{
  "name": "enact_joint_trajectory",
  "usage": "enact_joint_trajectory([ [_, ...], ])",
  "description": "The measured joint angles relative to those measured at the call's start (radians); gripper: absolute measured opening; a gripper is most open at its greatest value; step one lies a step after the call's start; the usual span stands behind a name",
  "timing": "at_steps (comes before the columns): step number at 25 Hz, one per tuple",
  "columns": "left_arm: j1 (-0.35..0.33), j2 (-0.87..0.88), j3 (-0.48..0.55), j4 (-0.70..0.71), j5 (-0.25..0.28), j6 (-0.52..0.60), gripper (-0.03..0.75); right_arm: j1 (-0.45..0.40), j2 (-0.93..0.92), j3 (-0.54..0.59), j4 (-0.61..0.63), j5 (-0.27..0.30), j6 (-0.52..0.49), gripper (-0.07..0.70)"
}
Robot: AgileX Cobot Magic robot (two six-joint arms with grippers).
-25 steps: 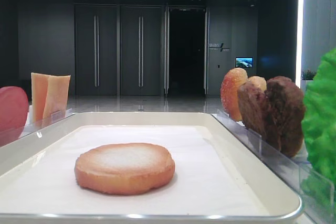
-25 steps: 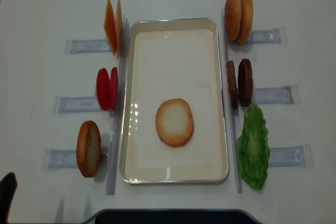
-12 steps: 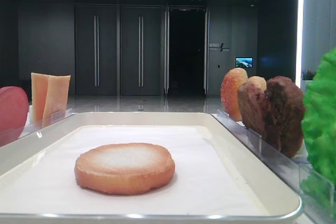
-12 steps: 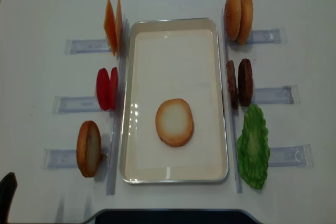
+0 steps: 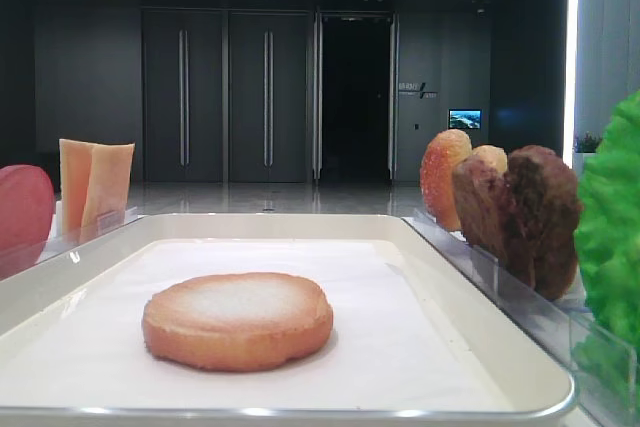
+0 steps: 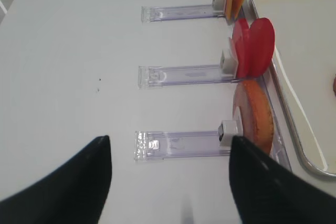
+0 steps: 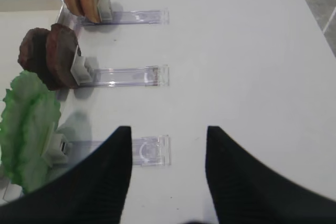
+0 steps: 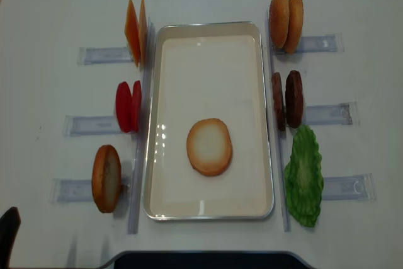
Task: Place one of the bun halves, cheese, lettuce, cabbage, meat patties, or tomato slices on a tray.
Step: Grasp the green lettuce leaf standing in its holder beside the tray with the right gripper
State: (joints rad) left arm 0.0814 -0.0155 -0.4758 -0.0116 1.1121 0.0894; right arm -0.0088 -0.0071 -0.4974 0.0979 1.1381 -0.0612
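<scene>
A bun half (image 8: 209,147) lies pale face up on the paper liner of the cream tray (image 8: 151,124). In the front view that bun half (image 5: 238,319) rests flat. Standing in holders left of the tray are cheese (image 8: 136,31), tomato slices (image 8: 128,106) and another bun half (image 8: 106,178). To the right stand two bun halves (image 8: 286,21), meat patties (image 8: 287,99) and lettuce (image 8: 304,176). My left gripper (image 6: 169,145) hangs open over bare table by the left bun's holder. My right gripper (image 7: 168,132) is open and empty beside the lettuce holder.
Clear plastic holders (image 8: 104,55) stick out sideways from both long edges of the tray. A dark part of the left arm (image 8: 6,231) shows at the bottom left corner. The white table edge runs along the front, with a dark base (image 8: 201,259) below it.
</scene>
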Motion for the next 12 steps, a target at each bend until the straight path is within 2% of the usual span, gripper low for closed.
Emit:
enact_joint_trajectory([
  [5,0.0,0.0,0.0,0.0,0.0,0.0,0.534,0.0,0.014,0.0,0.006,0.0,0.0,0.344],
  [12,0.0,0.0,0.0,0.0,0.0,0.0,0.534,0.0,0.286,-0.02,0.073,0.003,0.0,0.344],
])
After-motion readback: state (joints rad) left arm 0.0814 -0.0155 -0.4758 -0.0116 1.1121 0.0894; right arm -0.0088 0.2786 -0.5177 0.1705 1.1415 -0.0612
